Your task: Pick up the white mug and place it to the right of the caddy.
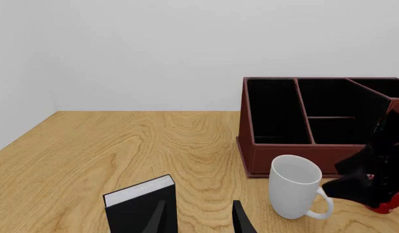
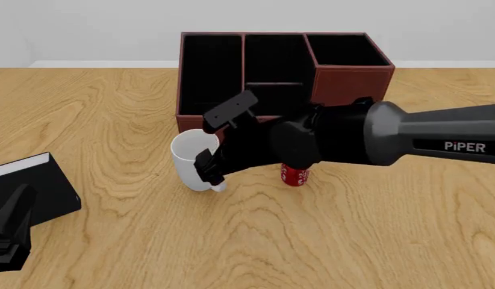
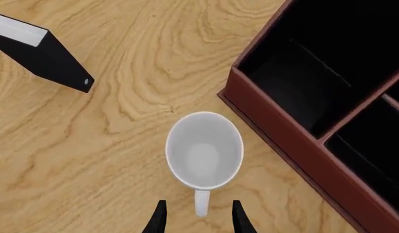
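Nearest the camera, at the near left edge, sits the left gripper (image 2: 11,232), fingers apart and holding nothing, beside one small black box (image 2: 35,189) with a white edge. Across the wooden table (image 2: 111,108), one large reddish-brown caddy (image 2: 352,75) with four black compartments stands at the far side. Reaching in from the right, the right gripper (image 3: 197,219) has its fingers spread on either side of the handle of the one white mug (image 2: 189,158); whether they touch it I cannot tell. That mug stands upright just near the caddy's left front corner. One red can (image 2: 295,175) stands to its right.
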Robot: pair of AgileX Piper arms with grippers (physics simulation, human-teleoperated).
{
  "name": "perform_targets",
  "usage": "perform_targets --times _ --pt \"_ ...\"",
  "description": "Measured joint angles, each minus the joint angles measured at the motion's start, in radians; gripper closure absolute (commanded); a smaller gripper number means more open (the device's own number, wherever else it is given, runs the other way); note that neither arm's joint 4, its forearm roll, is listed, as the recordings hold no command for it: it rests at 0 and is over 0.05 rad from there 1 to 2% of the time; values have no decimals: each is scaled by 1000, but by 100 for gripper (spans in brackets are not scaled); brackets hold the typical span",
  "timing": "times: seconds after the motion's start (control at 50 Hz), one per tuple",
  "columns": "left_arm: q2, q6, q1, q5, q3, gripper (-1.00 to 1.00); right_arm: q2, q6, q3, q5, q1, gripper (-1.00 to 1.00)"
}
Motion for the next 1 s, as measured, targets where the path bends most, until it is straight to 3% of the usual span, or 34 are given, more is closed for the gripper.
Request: perform_targets --times 1.0 --pt "0 0 0 0 0 -100 74 38 15 -43 -4 -100"
